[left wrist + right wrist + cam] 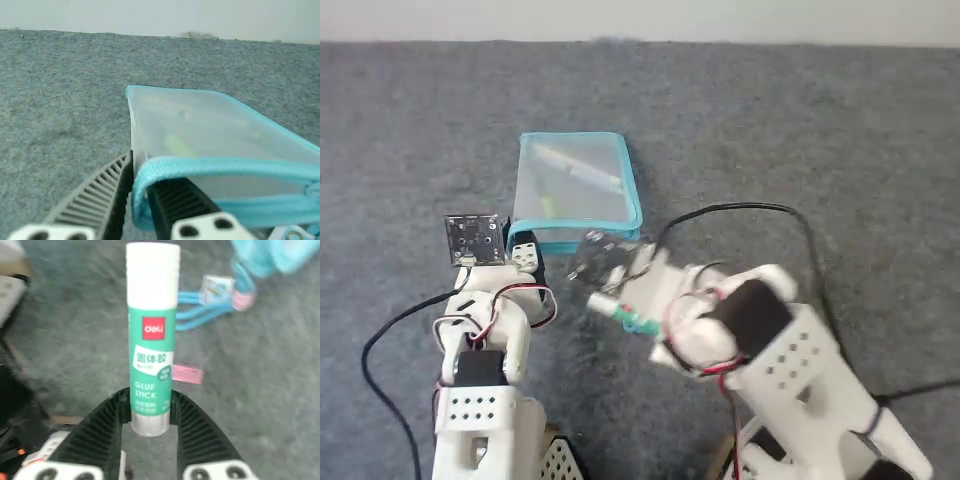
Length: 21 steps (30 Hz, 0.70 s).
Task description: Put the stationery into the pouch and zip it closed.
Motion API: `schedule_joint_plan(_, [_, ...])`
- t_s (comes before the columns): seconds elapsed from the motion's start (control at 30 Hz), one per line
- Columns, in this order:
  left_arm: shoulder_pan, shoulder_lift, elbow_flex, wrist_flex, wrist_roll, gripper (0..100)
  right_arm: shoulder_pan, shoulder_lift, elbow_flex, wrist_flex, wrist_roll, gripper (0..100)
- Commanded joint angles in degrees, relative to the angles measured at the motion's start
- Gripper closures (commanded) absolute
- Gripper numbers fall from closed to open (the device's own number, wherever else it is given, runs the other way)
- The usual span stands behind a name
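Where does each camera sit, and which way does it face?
High view: fixed above the table, looking down on both arms, the pouch and glue stick.
Left wrist view: on the left arm, looking along its jaws, shut on the pouch's blue edge.
Right wrist view: on the right arm, looking along its jaws, shut on the glue stick, toward the zip pull.
Shared: all three show the pouch.

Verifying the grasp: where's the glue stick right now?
The glue stick is gripped by one end in the right pincer; in the high view it sits just off the arm-side right corner of the pouch.
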Motion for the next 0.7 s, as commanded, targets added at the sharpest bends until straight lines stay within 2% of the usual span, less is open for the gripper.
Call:
schedule_joint_plan(0.0, [4.6, -0.4, -0.4, -1.2, 0.7, 99, -2.0, 7.5, -3.7, -1.5, -2.5, 99.2])
schedule_joint_plan(0.2, [12.0, -0.4, 0.4, -1.1, -2.3, 99, 1.7, 17.7, -11.0, -1.0, -5.3, 99.2])
schedule_joint_plan(0.4, [12.6, -0.4, 0.4, -1.1, -2.5, 99, 8.5, 19.6, -14.8, 0.0, -5.8, 99.2])
schedule_joint_plan(0.67, [12.7, -0.4, 0.4, -1.1, -2.5, 99, 9.6, 25.6, -18.3, 0.6, -8.0, 99.2])
